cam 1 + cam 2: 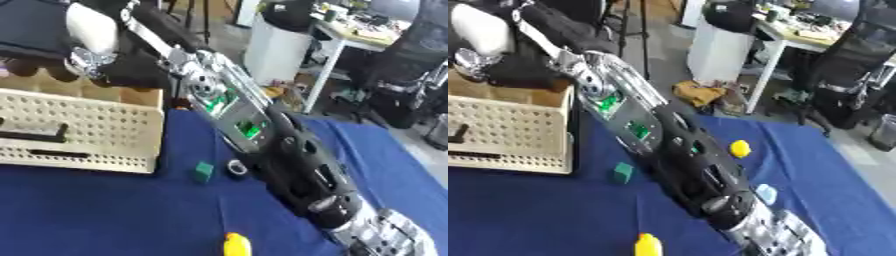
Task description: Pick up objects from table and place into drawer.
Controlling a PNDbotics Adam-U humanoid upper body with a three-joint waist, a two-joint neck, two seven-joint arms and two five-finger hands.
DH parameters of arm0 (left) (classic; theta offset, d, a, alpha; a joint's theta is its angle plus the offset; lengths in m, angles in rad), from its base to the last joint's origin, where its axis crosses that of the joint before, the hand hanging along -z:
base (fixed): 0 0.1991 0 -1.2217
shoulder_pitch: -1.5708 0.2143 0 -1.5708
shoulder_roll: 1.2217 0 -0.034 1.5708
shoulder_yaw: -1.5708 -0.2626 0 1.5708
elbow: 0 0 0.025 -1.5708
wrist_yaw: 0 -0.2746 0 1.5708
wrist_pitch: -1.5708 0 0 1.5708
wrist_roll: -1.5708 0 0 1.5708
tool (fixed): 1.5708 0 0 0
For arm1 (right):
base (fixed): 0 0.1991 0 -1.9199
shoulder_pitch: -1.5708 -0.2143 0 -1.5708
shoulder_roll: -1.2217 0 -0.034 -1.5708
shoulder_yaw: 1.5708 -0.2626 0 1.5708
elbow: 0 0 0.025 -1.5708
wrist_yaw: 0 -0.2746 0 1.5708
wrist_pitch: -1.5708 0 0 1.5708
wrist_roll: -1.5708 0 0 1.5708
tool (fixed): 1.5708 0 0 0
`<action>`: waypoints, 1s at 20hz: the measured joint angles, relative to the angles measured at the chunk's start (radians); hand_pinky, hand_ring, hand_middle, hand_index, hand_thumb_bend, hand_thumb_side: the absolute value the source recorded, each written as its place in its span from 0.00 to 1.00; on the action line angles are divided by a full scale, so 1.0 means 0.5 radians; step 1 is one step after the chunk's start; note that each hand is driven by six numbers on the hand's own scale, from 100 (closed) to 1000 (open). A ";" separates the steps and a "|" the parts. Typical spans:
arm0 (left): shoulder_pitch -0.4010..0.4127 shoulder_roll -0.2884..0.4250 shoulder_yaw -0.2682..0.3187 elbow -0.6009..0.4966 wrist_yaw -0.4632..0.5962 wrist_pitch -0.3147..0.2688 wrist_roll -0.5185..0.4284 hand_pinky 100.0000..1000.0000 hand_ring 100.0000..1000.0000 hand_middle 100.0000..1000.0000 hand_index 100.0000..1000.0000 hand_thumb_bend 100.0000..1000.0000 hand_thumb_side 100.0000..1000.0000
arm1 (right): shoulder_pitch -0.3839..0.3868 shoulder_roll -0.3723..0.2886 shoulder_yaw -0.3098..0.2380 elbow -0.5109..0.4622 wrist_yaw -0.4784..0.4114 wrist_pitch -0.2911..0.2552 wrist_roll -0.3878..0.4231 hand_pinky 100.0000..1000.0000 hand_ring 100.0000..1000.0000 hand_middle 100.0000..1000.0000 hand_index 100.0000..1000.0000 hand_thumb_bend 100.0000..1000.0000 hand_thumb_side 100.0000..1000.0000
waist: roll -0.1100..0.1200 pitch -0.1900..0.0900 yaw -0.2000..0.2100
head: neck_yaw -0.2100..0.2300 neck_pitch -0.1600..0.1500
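My right arm comes in from the lower right corner and runs slantwise across the blue table (96, 215). Its hand (391, 236) is at the upper left, above the drawer box. Left of the forearm lie a small green cube (204, 171) and a small dark ring (237, 168). A yellow thing (647, 245) stands at the bottom edge. Right of the arm lie a second yellow thing (740, 148) and a pale blue thing (766, 193). The beige perforated drawer box (87, 125) with a black handle (35, 134) stands at the left. My right hand is in view.
Behind the table's far edge are bare floor, a white desk (337, 47) and a black office chair (411, 60). The long forearm splits the table into a left and a right part.
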State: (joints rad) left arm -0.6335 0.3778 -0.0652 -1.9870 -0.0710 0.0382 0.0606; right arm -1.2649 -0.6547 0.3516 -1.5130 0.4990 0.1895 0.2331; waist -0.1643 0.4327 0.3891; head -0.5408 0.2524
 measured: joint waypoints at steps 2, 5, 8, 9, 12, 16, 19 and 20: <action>0.000 0.000 0.000 0.000 0.000 0.000 0.000 0.60 0.79 0.69 0.91 0.00 1.00 | 0.005 0.000 0.000 0.000 0.005 -0.011 0.011 0.48 0.70 0.38 0.62 0.21 0.86 | 0.002 0.002 0.000 | 0.000 0.000; 0.000 -0.001 0.000 0.000 0.000 0.001 -0.001 0.60 0.79 0.69 0.91 0.00 1.00 | 0.008 0.001 0.000 0.001 0.015 -0.019 0.019 0.49 0.72 0.40 0.66 0.21 0.87 | 0.003 0.010 0.000 | -0.007 0.000; 0.000 -0.002 0.000 0.000 0.000 0.002 -0.002 0.60 0.79 0.69 0.91 0.00 1.00 | 0.014 0.001 0.000 0.001 0.021 -0.026 0.025 0.49 0.73 0.42 0.70 0.23 0.88 | 0.003 0.011 0.000 | -0.007 0.000; 0.000 -0.004 0.000 0.000 0.000 0.003 -0.003 0.60 0.79 0.69 0.91 0.00 1.00 | 0.014 0.001 0.000 0.001 0.022 -0.027 0.025 0.49 0.73 0.42 0.71 0.23 0.88 | 0.003 0.011 0.000 | -0.007 0.000; 0.000 -0.016 0.000 0.000 0.000 0.004 -0.004 0.60 0.79 0.69 0.91 0.00 1.00 | 0.014 0.001 0.000 0.003 0.026 -0.030 0.021 0.50 0.75 0.45 0.76 0.27 0.90 | 0.003 0.011 0.001 | -0.007 -0.001; 0.000 -0.017 0.000 0.000 0.000 0.004 -0.004 0.60 0.79 0.69 0.91 0.00 1.00 | 0.014 0.001 0.000 0.007 0.038 -0.036 0.014 0.53 0.81 0.54 0.83 0.33 0.93 | -0.003 0.011 0.001 | -0.009 -0.002; 0.000 -0.017 0.000 0.000 0.000 0.005 -0.005 0.60 0.79 0.69 0.91 0.00 1.00 | 0.014 0.001 -0.001 0.007 0.046 -0.041 0.007 0.54 0.83 0.57 0.83 0.34 0.93 | -0.006 0.012 0.000 | -0.009 -0.002; 0.000 -0.017 0.000 0.000 0.000 0.006 -0.006 0.59 0.79 0.69 0.91 0.00 1.00 | 0.014 0.001 -0.001 0.007 0.050 -0.041 0.005 0.54 0.82 0.56 0.82 0.34 0.92 | -0.006 0.013 0.000 | -0.009 -0.002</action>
State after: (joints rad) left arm -0.6337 0.3694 -0.0652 -1.9870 -0.0710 0.0412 0.0577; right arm -1.2579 -0.6544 0.3513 -1.5093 0.5242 0.1692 0.2357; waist -0.1671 0.4390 0.3889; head -0.5454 0.2514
